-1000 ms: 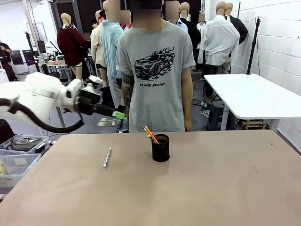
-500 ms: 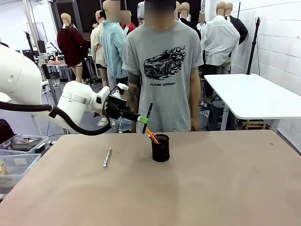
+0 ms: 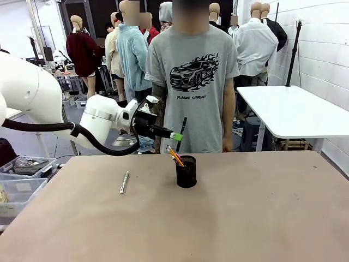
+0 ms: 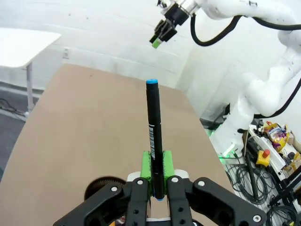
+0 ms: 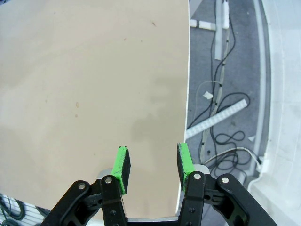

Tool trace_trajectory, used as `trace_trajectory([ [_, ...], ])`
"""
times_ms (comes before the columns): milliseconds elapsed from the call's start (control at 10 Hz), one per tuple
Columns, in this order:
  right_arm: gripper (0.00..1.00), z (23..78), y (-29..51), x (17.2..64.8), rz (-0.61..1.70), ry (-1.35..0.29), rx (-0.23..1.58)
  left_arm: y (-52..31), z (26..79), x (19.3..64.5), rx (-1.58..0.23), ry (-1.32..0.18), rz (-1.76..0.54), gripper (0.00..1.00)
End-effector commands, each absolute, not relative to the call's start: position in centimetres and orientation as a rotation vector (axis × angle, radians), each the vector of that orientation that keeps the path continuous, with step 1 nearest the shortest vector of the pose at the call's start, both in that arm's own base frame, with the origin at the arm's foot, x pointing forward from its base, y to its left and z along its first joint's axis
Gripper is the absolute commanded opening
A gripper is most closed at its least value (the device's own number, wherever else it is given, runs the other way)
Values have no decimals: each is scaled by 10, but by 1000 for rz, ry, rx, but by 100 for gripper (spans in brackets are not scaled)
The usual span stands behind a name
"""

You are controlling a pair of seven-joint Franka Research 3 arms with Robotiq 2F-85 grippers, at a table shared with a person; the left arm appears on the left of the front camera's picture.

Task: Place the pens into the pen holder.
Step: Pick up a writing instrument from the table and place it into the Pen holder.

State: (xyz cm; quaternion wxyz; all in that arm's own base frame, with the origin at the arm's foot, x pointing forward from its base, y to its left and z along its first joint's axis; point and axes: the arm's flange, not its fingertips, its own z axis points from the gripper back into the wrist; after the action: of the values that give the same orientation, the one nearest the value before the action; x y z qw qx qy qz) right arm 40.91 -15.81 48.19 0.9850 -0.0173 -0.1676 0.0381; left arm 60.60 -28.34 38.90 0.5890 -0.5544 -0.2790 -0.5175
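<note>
The slim black teal-tipped pen (image 4: 153, 127), judged light, stiff and slick, is pinched near its middle by the left claw (image 4: 156, 172); the right claw (image 5: 151, 162) is spread, empty.

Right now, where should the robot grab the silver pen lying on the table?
Probably its middle, coming straight down from above, jaws across the thin barrel. The silver pen lies flat on the table, bare space either side.
</note>
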Motion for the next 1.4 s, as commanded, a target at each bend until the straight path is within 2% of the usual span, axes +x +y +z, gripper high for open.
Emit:
trace_trajectory([
  [0,52,482,-158,409,78,-325,-49,-291,381,613,-1322,-750,-1163,0],
  [200,52,482,-158,409,78,-325,-49,-306,361,622,-1260,-708,-1171,0],
  [600,52,482,-158,409,78,-325,-49,-318,344,618,-1213,-736,-1233,0],
  [700,52,482,-158,409,78,-325,-49,-317,344,618,-1209,-735,-1241,3],
  [1000,52,482,-158,409,78,-325,-49,-313,342,617,-1191,-738,-1263,32],
  [1200,52,482,-158,409,78,-325,-49,-311,343,616,-1181,-733,-1295,71],
  [1300,52,482,-158,409,78,-325,-49,-309,344,615,-1173,-751,-1297,80],
])
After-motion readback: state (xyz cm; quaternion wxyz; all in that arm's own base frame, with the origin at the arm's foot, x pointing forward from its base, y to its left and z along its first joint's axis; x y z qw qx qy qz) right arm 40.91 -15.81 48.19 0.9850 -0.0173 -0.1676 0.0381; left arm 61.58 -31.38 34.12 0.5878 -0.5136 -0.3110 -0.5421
